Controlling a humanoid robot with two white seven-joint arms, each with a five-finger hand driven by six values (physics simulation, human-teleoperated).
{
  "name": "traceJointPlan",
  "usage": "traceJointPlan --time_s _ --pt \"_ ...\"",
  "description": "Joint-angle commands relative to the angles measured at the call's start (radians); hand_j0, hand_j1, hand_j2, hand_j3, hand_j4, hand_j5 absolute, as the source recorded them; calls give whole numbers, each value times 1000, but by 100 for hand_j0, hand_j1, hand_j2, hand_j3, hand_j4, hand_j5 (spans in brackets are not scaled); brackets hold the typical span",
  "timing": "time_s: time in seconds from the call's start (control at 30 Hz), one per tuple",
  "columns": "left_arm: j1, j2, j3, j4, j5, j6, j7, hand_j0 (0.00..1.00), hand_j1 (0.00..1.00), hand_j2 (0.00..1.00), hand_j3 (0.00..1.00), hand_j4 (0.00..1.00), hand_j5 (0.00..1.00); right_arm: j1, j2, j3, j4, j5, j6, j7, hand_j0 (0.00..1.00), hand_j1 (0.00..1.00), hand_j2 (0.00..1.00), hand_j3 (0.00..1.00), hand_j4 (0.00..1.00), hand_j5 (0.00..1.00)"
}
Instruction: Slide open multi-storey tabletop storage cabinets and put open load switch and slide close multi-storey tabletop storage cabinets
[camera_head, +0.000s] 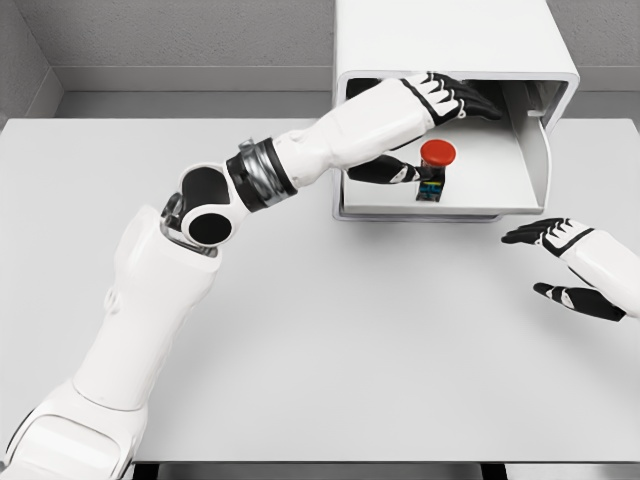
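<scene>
The white storage cabinet (455, 40) stands at the table's far side with its lower drawer (525, 185) slid out toward me. Inside the drawer the load switch (436, 153) stands upright, a red round button on a small dark body. My left hand (455, 135) reaches into the drawer. Its fingers (465, 98) stretch above and behind the switch, and its thumb lies low against the left side of the switch body. The hand looks open, not closed around the switch. My right hand (560, 262) hovers open over the table, right of the drawer's front.
The white table (330, 330) spreads out in front of the cabinet. My left elbow (205, 205) is raised over its middle left. A grey wall runs behind the cabinet, and the table's near edge is at the bottom.
</scene>
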Motion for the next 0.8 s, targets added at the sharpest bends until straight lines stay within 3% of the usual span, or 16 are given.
traceJointPlan --time_s 0.0,0.4,0.5,0.6,0.7,0.77 --pt "2 0 1 -20 7 2 1 87 87 87 87 87 87 0 -2 1 0 -7 1 -1 80 80 80 80 80 80" --pt "95 58 68 -196 15 2 1 90 90 90 90 90 90 0 -2 1 0 -7 1 -1 80 80 80 80 80 80" --pt "156 92 176 -290 30 -43 1 99 99 99 99 99 99 0 1 2 0 -7 1 -1 80 80 80 80 80 80" --pt "198 152 309 -290 142 -43 1 100 100 100 100 100 100 -2 3 7 -2 -7 1 -1 80 80 80 80 80 80" --pt "305 291 479 -290 322 -43 1 100 100 100 100 100 100 -5 3 15 -2 -11 1 -1 80 80 80 80 80 80" --pt "443 366 571 -261 328 -43 -1 100 100 100 100 100 100 -5 3 18 -2 -15 1 -1 77 77 77 77 77 77"
